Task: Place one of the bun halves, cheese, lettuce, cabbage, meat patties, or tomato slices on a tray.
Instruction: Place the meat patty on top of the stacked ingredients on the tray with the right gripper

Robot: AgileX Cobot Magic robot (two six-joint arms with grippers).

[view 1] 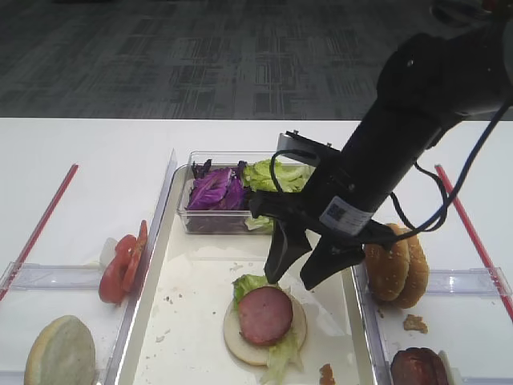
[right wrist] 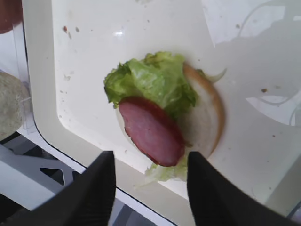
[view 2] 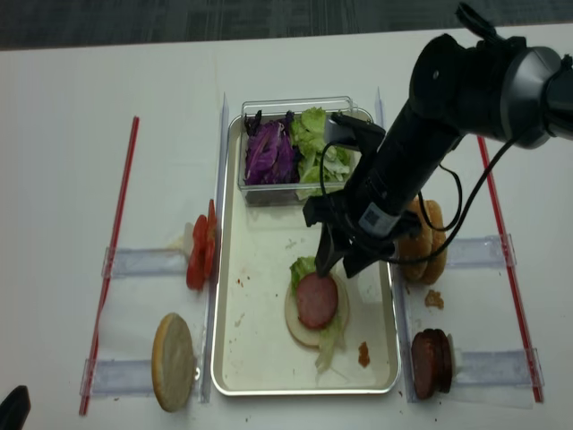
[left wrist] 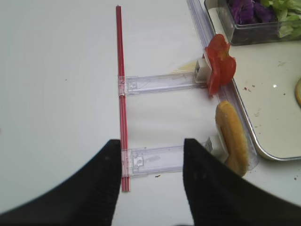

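Here we are looking at the right claw (view 1: 298,269) hanging just above the tray (view 1: 196,273), its jaws spread wide and gripping nothing. In the right wrist view, the meat patty (right wrist: 151,130) is lying at twelve o'clock from the fingertips (right wrist: 96,186), apart from them and centred between them. It is resting on lettuce (right wrist: 153,80) and a pale bun half (right wrist: 207,117); the patty's long axis is running from ten o'clock to four o'clock in that view.

Judging by this, we are thinking the patty is already placed, and the next piece is calling for a lift straight up.

For room, the clear box (view 1: 228,220) of cabbage (view 1: 212,191) is sitting at twelve o'clock on the tray, close behind the wrist. At three o'clock beyond the tray rim the sesame bun halves (view 1: 397,269) are standing, with more meat patties (view 1: 417,367) at five o'clock, both nearer the right arm. Tomato slices (view 1: 122,261) are waiting at nine o'clock on the tabletop (view 1: 88,160), nearer the left claw (left wrist: 150,169), which is also gaping and holding nothing.
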